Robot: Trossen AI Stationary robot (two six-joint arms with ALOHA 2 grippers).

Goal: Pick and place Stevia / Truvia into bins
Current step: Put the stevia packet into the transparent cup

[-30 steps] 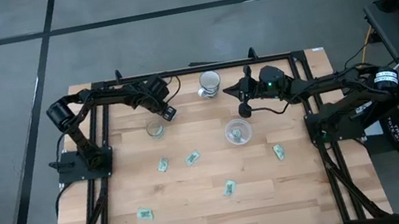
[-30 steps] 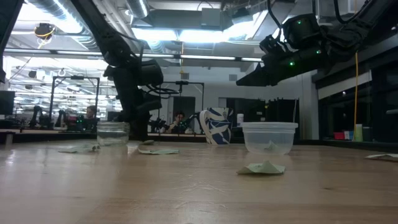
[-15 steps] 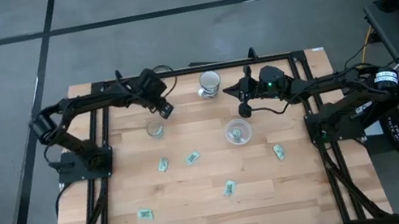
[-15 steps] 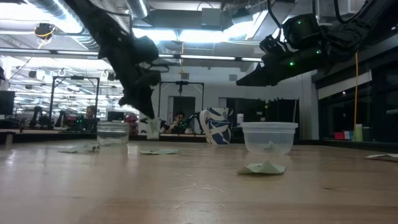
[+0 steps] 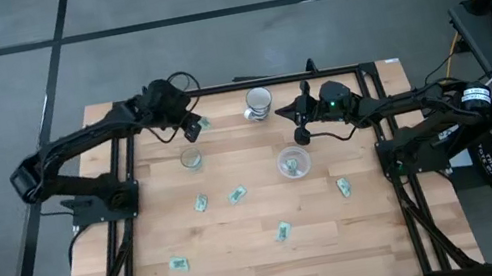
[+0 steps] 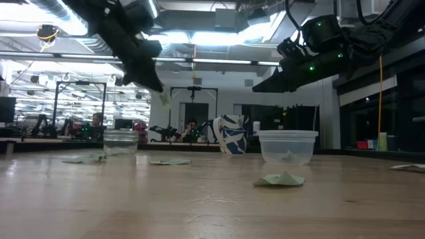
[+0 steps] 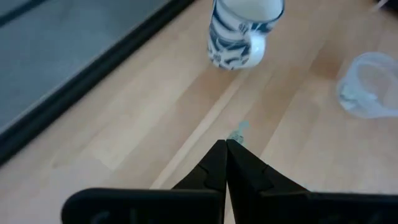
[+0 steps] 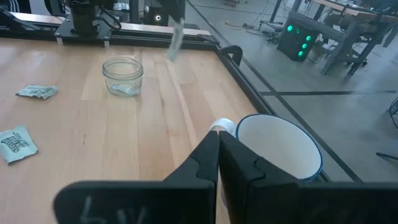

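Note:
My left gripper is shut on a light green Stevia packet, high above the table's far left part, beyond the small clear cup; the low view shows the left gripper raised. The wider clear cup stands mid-table with a packet inside. Several more packets lie flat on the table, among them one, another and a third. My right gripper is shut, hovering near the far edge beside the mug; the right wrist view shows the right gripper touching nothing. My left gripper pinches the packet by one end between its two shut fingertips. The fingers slant downward. The packet's free end hangs just below the fingertips, lifted well clear of the table; the right wrist view shows the hanging packet too.
A white mug with blue pattern stands near the far edge, between the two grippers. A black frame rail runs along the far edge. One packet lies toward the right, another near the front left.
My left gripper has risen from table height, beside the small clear cup, to well above it, and has moved a little toward the far edge, staying shut. The packet has come up with it and now hangs clear. The left arm's elbow has swung out left.

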